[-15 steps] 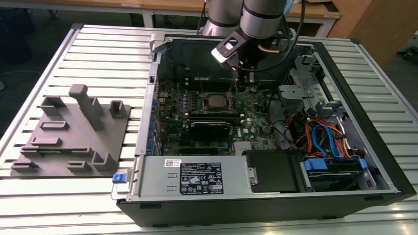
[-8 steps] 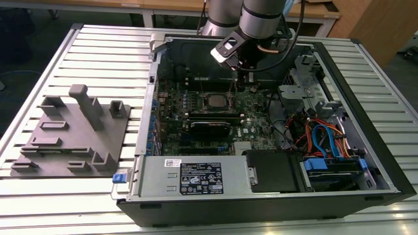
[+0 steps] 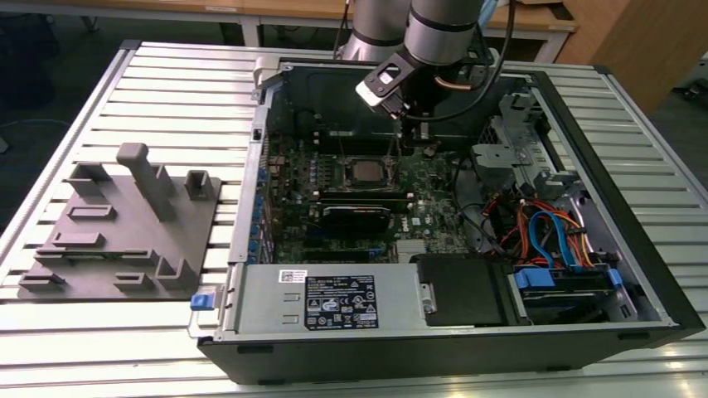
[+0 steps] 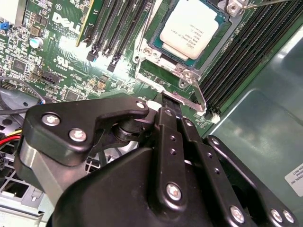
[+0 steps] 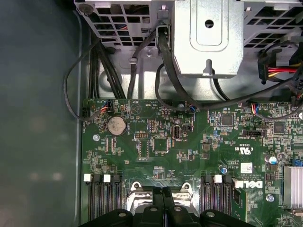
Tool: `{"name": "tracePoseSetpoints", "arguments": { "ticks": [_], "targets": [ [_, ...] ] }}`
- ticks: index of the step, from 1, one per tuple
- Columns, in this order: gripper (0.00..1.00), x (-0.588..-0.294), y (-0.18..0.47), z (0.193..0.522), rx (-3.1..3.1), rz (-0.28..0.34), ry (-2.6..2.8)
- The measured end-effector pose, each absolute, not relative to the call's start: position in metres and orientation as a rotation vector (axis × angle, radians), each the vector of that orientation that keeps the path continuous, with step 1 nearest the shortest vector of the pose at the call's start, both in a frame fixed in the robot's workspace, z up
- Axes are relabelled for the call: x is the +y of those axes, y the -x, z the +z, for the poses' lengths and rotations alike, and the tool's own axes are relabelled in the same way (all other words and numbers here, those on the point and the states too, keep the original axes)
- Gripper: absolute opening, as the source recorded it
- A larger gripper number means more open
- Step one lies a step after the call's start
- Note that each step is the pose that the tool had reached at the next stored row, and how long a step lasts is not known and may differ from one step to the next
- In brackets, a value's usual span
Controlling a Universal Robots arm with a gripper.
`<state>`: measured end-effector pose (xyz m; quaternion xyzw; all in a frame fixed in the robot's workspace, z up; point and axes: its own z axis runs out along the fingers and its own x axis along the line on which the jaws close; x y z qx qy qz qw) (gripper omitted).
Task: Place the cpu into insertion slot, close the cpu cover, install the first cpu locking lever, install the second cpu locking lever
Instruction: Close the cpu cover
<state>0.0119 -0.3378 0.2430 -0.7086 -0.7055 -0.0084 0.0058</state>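
**Exterior view.** My gripper (image 3: pixel 399 145) hangs inside the open case (image 3: pixel 443 361), above the far part of the board (image 3: pixel 432 207). The cpu (image 3: pixel 363 172) sits on the board just beside my fingertips, toward the exterior view's left. The power supply (image 3: pixel 321 303) lies along the near wall of the case. A grey fixture plate (image 3: pixel 122 224) rests on the slatted table (image 3: pixel 66 356), well apart from the case on the exterior view's left.

**Second wrist view.** My gripper (image 4: pixel 168 106) has its two black fingers (image 4: pixel 165 142) pressed together with nothing between them. The tips are just beside the edge of the cover (image 4: pixel 189 78); I cannot tell whether they touch it. The cpu (image 4: pixel 189 28) lies flat in the slot (image 4: pixel 208 49). Its silvery top lies uncovered; the cover stands open at the side of the slot. Black memory slots (image 4: pixel 113 28) run along either side.

**First wrist view.** My gripper (image 5: pixel 163 191) shows its tips meeting on one line, with silvery corners of the cover (image 5: pixel 137 189) on both sides of them. Across the board (image 5: pixel 189 151) are a coin battery (image 5: pixel 117 125), black cables (image 5: pixel 165 71) and a metal bracket (image 5: pixel 208 38).
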Motion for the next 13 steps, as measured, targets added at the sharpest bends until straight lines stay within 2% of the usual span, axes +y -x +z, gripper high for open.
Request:
{"name": "tracePoseSetpoints", "arguments": {
  "ticks": [13],
  "targets": [
    [0.10,-0.3378,-0.0091,0.2426,-2.208,-0.027,2.218]
  ]
}}
